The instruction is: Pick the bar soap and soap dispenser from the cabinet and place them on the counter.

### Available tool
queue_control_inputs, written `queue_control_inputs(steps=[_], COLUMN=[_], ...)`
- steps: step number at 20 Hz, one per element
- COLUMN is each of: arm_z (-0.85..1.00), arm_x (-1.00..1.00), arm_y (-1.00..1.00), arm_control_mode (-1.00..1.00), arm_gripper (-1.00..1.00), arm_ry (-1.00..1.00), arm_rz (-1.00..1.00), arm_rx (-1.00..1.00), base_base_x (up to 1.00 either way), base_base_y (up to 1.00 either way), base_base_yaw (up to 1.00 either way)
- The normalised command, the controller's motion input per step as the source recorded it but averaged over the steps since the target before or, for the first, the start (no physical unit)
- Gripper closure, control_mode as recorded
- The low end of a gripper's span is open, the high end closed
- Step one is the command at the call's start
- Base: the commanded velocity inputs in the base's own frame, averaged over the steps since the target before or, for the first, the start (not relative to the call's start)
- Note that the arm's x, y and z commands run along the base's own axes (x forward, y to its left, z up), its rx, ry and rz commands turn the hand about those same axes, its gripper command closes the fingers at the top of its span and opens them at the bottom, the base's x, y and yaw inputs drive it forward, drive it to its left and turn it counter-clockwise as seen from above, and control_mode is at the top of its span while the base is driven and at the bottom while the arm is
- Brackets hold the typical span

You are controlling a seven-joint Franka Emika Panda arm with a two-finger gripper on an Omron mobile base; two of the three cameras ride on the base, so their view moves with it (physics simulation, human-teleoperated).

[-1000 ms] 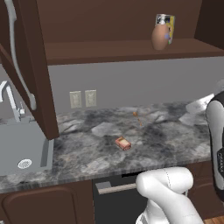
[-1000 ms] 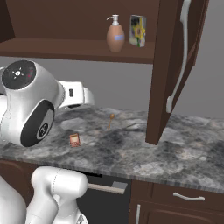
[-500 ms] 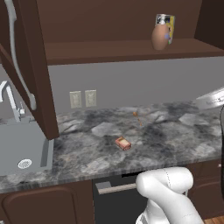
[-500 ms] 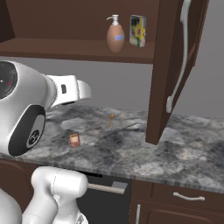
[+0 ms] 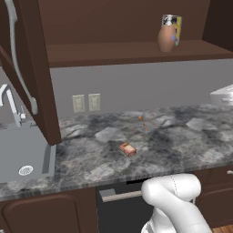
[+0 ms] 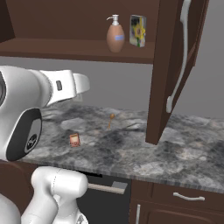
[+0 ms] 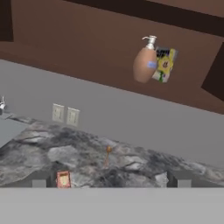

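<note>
Your gripper (image 7: pixel 108 181) is wide open at the frame bottom, holding nothing. Bar soap (image 5: pixel 128 149) sits at the lower left on the counter (image 5: pixel 191 136). Soap dispenser (image 6: pixel 115 35) is up top in the cabinet (image 6: pixel 65 48), beside a yellow box (image 6: pixel 138 30); its label's unreadable.

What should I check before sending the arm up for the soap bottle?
1. Bar soap already down on the counter: ok.
2. Soap dispenser upright on the cabinet shelf: ok.
3. Cabinet door swung open, shelf front clear: ok.
4. Gripper open and empty: ok.
5. Yellow-and-blue box sits close beside the bottle; finger room between them: cannot tell.
6. Small brown thing lying on the counter behind the bar; clear of the set-down spot: cannot tell.
</note>
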Motion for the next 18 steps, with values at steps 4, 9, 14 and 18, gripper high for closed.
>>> queue_control_inputs(steps=[4, 9, 14, 18], arm_z=[0.19, 0.15, 0.13, 0.20], arm_x=[0.13, 0.15, 0.28, 0.24], arm_y=[0.00, 0.00, 0.00, 0.00], arm_control_mode=[-1.00, -1.00, -1.00, -1.00], arm_gripper=[-1.00, -1.00, -1.00, -1.00], arm_ry=[-0.09, -0.12, -0.11, -0.12], arm_rz=[0.00, 0.00, 0.00, 0.00], arm_rx=[0.06, 0.07, 0.09, 0.08], base_base_x=[0.00, 0.00, 0.00, 0.00], base_base_y=[0.00, 0.00, 0.00, 0.00], base_base_yaw=[0.00, 0.00, 0.00, 0.00])
